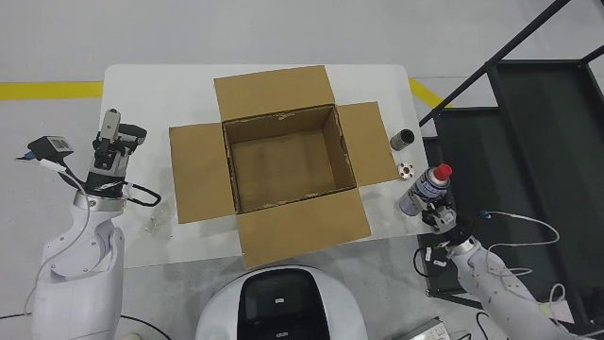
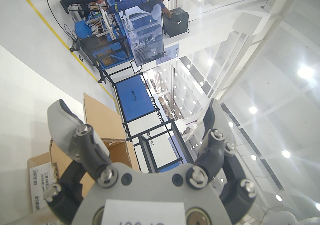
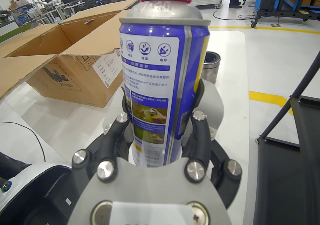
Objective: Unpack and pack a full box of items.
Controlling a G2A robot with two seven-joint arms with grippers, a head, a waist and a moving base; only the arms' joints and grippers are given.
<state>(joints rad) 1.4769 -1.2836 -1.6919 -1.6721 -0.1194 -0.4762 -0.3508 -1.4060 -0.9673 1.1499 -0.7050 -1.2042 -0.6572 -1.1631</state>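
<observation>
Right jaws clamp a blue-labelled, red-capped spray can (image 3: 160, 66).

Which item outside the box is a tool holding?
The red-capped spray can, in the right tool; dark cylinder and small disc sit free on the table.

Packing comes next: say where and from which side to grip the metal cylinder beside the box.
Clamp the metal cylinder across its side wall, coming from above: it stands upright, and the box flap and small flanged part probably crowd a sideways approach.
</observation>
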